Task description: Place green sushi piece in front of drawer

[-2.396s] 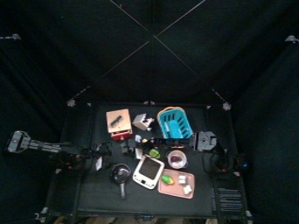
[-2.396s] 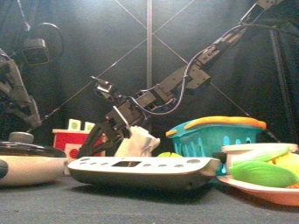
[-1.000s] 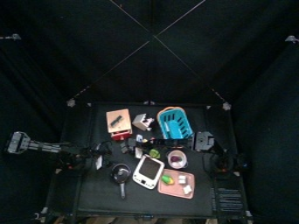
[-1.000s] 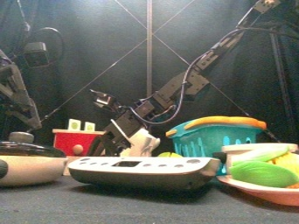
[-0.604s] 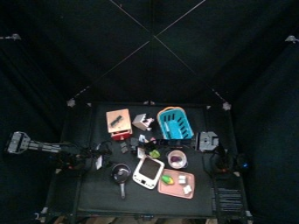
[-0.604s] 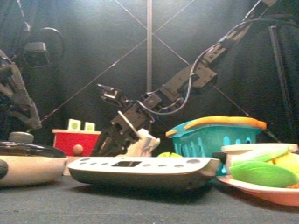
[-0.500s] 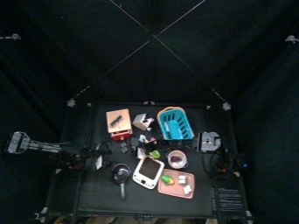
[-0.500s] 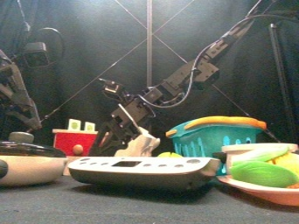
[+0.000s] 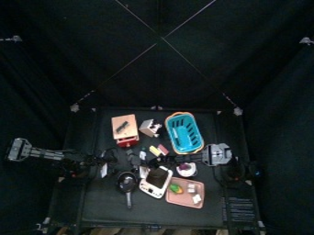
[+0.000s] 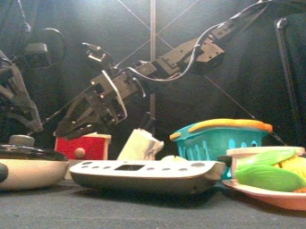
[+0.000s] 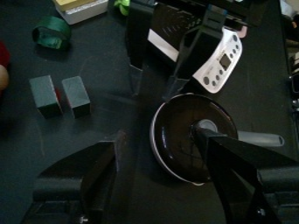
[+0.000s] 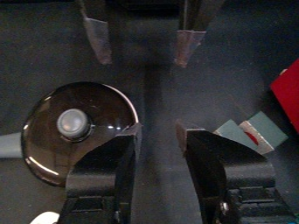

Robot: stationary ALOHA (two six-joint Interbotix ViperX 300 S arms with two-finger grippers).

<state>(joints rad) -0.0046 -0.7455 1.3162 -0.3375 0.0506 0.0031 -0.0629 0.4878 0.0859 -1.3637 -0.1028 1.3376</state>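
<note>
A green sushi piece lies on top of the drawer box, above its red front. In the left wrist view you see two other dark green blocks, with red centres, set side by side; which of the green pieces is meant cannot be told.

The piece on the drawer box sits off to one side of the right gripper, well clear of the gap between its fingers. Those fingers are spread and hold nothing. In the front view you find this gripper raised above the counter on an arm that reaches across from the right.

The left gripper hangs at the left side, fingers spread wide and empty. It faces the right gripper across the lidded pan.

The counter is small and black, and black curtains close it in on all sides.

Count: two arms, two green blocks, one drawer, one pan, one white toy stove, one blue basket, one pink plate carrying green food.
</note>
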